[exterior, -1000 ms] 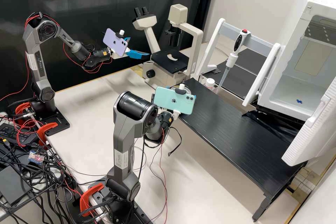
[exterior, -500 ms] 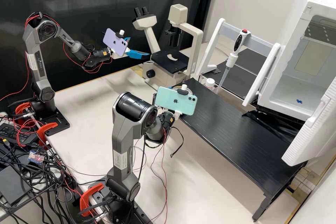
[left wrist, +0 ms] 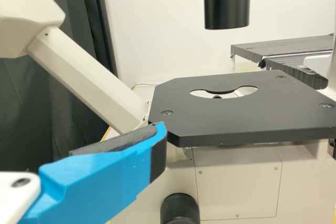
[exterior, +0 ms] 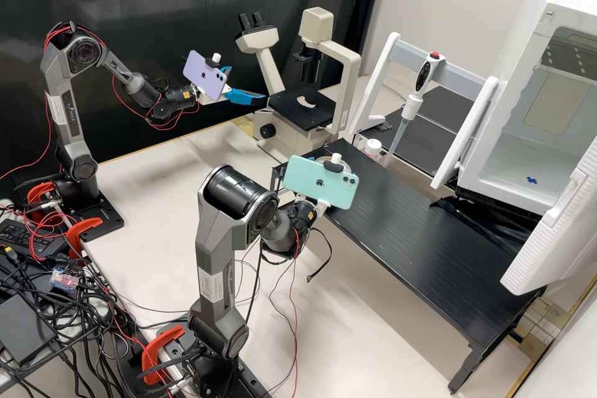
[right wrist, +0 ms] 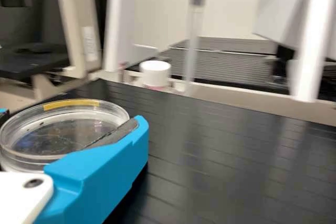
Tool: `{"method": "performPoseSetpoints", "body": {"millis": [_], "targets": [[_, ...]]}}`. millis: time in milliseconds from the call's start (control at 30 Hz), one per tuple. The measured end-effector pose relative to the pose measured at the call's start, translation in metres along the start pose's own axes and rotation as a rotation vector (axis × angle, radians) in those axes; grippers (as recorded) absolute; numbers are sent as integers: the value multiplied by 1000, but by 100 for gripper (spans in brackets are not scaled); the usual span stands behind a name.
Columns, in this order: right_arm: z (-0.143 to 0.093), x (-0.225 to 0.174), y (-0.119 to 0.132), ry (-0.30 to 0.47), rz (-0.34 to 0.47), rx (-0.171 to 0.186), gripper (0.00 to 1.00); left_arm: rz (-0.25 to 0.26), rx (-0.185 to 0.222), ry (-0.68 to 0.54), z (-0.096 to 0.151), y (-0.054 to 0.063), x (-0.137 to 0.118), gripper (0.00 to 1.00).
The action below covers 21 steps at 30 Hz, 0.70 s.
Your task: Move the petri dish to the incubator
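Clock positions read on the high view, from its centre. Near side: tangled black cables (exterior: 87,317) at 8 o'clock; red clamp (exterior: 158,354) at 7, beside the base of the right arm (exterior: 214,242). That arm carries a mint-green phone (exterior: 320,181), just off centre. Right gripper (exterior: 322,206): holding the petri dish (right wrist: 63,129) between its two blue fingers; a yellow strip runs along part of the dish rim. Dish sits near the far-left end of the black platform (exterior: 429,236), which extends toward 4 o'clock, and is well apart from the incubator. Whether the dish touches the platform, cannot tell. Left arm (exterior: 68,118) stands at 9 to 10 o'clock, bearing a lilac phone (exterior: 204,74). Left gripper (exterior: 247,83), at 11: fingers spread, nothing between them, beside the black stage (left wrist: 236,114) of the microscope (exterior: 351,74), itself near 12. Beyond the platform, a white-capped jar (exterior: 373,147) at 2 to 3; pipette (exterior: 423,78) with red top on a white-and-grey stand (exterior: 463,82) at 1 to 2. Incubator (exterior: 541,0) at 2 to 3, door (exterior: 553,236) open, small blue cross (exterior: 532,180) on its floor.
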Motion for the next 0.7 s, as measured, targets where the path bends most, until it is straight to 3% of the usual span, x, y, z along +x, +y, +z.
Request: {"method": "performPoseSetpoints", "body": {"millis": [133,300,367,500,700], "targets": [[17,-6,27,-67,104,21,0,0,0,0,0,0,0,100],[37,-8,68,-115,230,-6,0,0,0,0,0,0,0,100],[47,-9,87,-144,305,12,0,0,0,0,0,0,0,100],[61,1,122,-167,392,-10,0,0,0,0,0,0,0,100],[83,19,163,-250,461,1,0,0,0,0,0,0,0,100]]}}
